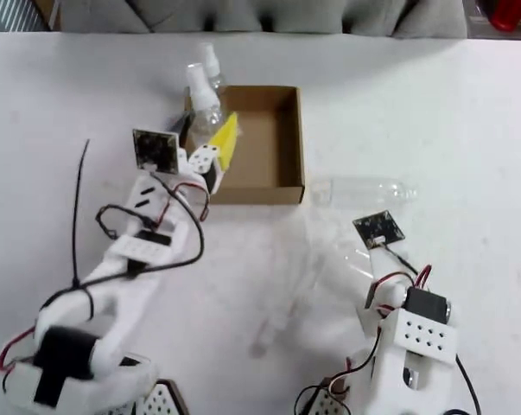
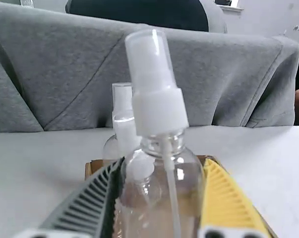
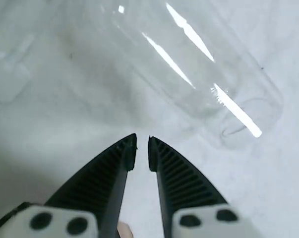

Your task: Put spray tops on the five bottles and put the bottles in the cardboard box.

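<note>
The left end effector (image 2: pixel 161 191) is clamped on a clear bottle (image 2: pixel 149 198), its grey and yellow fingers pressing the body from either side, and the bottle stands upright with a white spray top (image 2: pixel 154 104) already fitted. In the high view this bottle hangs at the far-left corner of the cardboard box (image 1: pixel 298 143), over the box floor, just inside the left wall. Other capped bottles stand in that corner, inside the box.

The step in hand looks like setting the held bottle into the box. To do it well, the arm should lower the bottle straight down, clear of the bottles behind. The hold should stay firm until the base rests on the cardboard. The bottle should stay vertical so the spray top does not tip toward the capped bottles behind. A place near a corner would leave room for the others.

The right end effector (image 3: pixel 142 148) has its jaws nearly together on nothing, low over the bench. It sits near an uncapped bottle (image 3: pixel 189 64) lying on its side to the right of the box
</note>
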You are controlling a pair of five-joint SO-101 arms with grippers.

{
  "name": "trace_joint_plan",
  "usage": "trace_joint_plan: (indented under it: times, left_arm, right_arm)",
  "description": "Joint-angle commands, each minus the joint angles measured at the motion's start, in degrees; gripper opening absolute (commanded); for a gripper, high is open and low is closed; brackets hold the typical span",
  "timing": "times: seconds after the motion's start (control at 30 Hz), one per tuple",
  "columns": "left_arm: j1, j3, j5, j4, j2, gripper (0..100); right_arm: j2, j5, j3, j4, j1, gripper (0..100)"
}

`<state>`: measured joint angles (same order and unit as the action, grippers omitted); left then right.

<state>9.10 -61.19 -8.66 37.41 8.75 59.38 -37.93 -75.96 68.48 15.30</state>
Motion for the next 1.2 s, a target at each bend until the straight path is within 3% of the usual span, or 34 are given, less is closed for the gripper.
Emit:
trace_joint_plan:
  times: [0.0, 0.57, 0.9, 1.17]
  left_arm:
    - [-0.92, 4.31, -0.18, 3.43, -1.80, 2]
    - [-2.33, 4.48, -0.09, 11.25, -11.12, 2]
    - [-2.42, 4.57, -0.09, 11.69, -15.25, 2]
    - [-1.98, 2.55, -0.09, 17.58, -17.98, 2]
  right_arm:
    - [0.66, -0.62, 0.35, -0.66, 0.22, 1.7]
    - [0.66, -0.62, 0.35, -0.75, 0.22, 1.7]
    - [0.66, -0.62, 0.35, -0.75, 0.31, 1.7]
    - [0.66, -0.62, -0.26, -2.33, 0.31, 1.7]
